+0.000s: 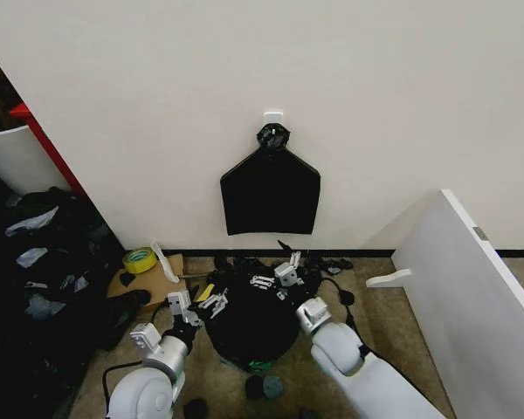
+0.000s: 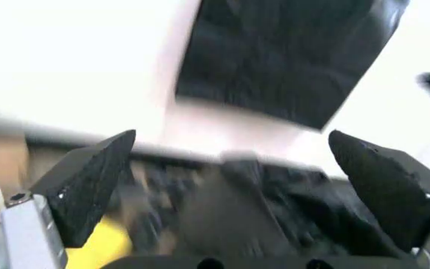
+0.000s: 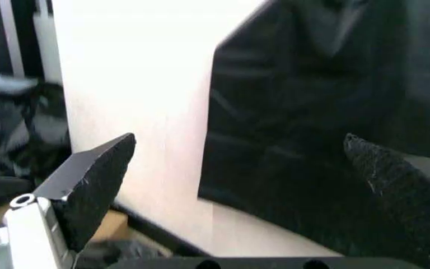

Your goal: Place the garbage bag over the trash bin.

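Both claws wide, left claw (image 1: 211,303) and right claw (image 1: 275,281) over garbage bag (image 1: 253,327); loose film may slip off hidden bin.

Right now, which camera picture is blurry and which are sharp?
Left wrist view: smeared, the bundle of bags on the wall and the floor clutter streaked. Right wrist view: softer, fingers crisp. Head view: sharp on the garbage bag, dark at left.
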Tool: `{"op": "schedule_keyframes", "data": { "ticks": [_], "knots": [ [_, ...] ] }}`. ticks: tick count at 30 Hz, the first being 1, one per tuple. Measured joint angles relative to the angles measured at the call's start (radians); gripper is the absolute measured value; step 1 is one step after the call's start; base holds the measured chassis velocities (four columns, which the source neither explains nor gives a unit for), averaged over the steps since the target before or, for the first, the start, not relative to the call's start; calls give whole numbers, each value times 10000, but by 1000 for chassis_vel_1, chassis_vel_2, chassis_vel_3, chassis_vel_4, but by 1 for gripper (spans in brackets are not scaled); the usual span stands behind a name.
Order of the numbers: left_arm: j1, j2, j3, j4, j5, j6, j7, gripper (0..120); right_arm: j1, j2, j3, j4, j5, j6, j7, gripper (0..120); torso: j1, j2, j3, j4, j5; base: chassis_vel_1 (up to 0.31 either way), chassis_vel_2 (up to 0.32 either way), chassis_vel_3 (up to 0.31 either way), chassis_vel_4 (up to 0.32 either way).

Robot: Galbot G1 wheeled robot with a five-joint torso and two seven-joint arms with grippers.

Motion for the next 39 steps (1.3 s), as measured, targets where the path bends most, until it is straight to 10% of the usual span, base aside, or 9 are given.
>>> {"op": "schedule_keyframes", "data": {
  "ticks": [12, 20, 30, 39],
  "knots": [
    [-1510, 853, -2423, 5024, 745, -4853, 7303, 100, -1988, -121, 724, 1975, -1202, -208, 642, 100, 0, 0, 0, 3, -8, 0, 0, 0, 0],
    [-2000, 724, -2721, 5723, 3093, -6685, 9336, 100, -2390, -46, 767, 2180, -1533, -176, 685, 100, 0, 0, 0, 2, -1, 0, 0, 0, 0],
    [-2286, 304, -2477, 5987, 4531, -7587, 9372, 98, -2622, -76, 895, 2393, -1587, -177, 686, 100, -1, 1, -2, 3, 1, 0, 0, 0, 0],
    [-2849, 809, -3522, 6645, 3717, -6246, 12106, 97, -2768, -97, 938, 2448, -1686, -178, 686, 100, 0, 0, 1, 0, -5, 0, 0, 0, 0]
  ]
}}
